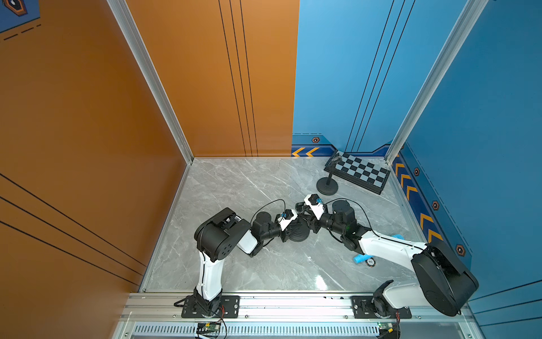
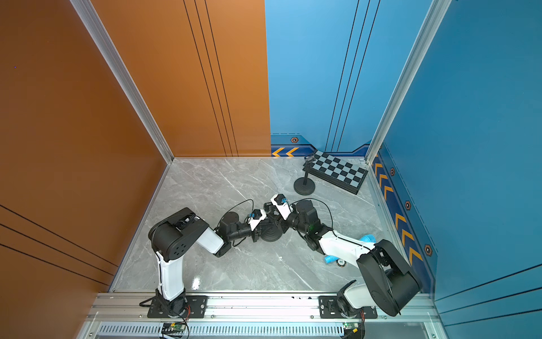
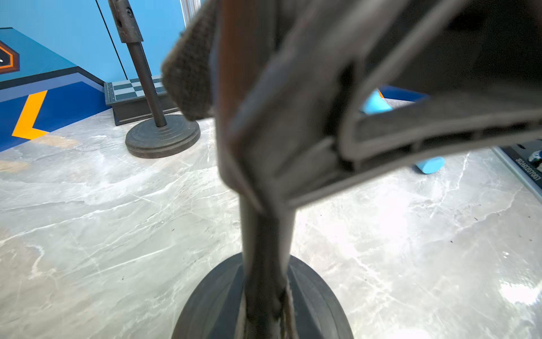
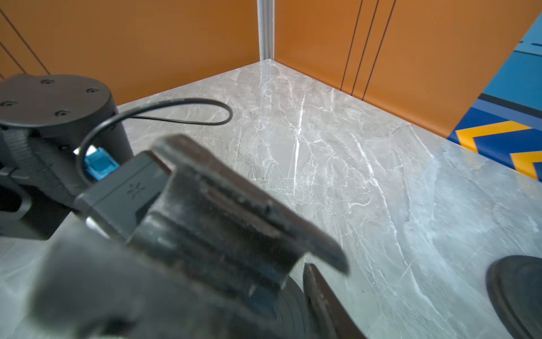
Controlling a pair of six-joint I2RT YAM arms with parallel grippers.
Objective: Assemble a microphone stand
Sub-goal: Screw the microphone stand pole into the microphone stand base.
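Observation:
A black round base (image 1: 299, 236) rests mid-table, and a dark pole (image 3: 264, 240) rises from it. My left gripper (image 1: 294, 227) is shut on that pole low down, just above the base (image 3: 316, 299). On top of the pole sits a black microphone clip (image 4: 223, 223). My right gripper (image 1: 303, 214) straddles the clip with its jaws open. One brown finger (image 4: 322, 299) stands off the clip with a sliver of base showing between them. The other finger is hidden behind the blurred clip. A padded right fingertip (image 3: 187, 73) shows beside the pole in the left wrist view.
A second, complete stand (image 1: 327, 186) is upright at the back right, in front of a chessboard (image 1: 362, 171). A blue cylinder (image 1: 360, 259) and a small round disc (image 1: 370, 262) lie under the right forearm. Another blue piece (image 1: 397, 236) lies near the right wall.

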